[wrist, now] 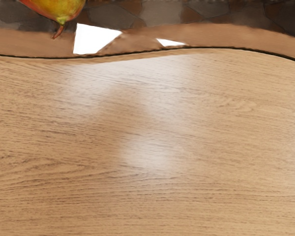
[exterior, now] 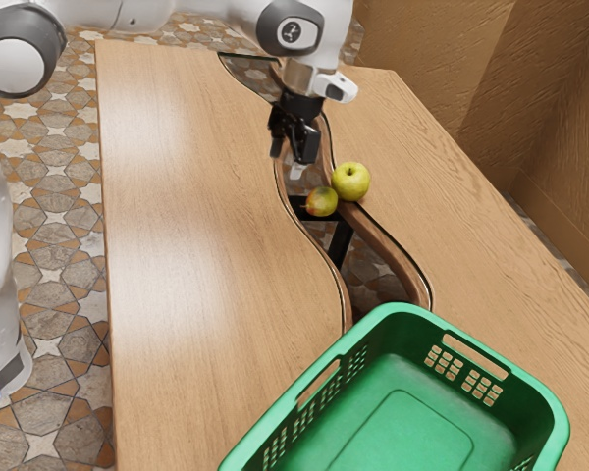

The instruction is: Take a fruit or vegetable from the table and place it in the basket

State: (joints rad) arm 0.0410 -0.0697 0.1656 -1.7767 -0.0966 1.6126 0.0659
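Claw (exterior: pixel 292 154) spread wide and empty, it hangs near the pear (exterior: pixel 322 202) in the exterior view; the pear sits just beside the apple (exterior: pixel 351 182), well apart from the basket (exterior: pixel 401 308). In the wrist view, the pear pokes out past the wooden surface (wrist: pixel 147 187), not right underneath, so I should line up first, then go down slowly and squeeze its fat middle gently.
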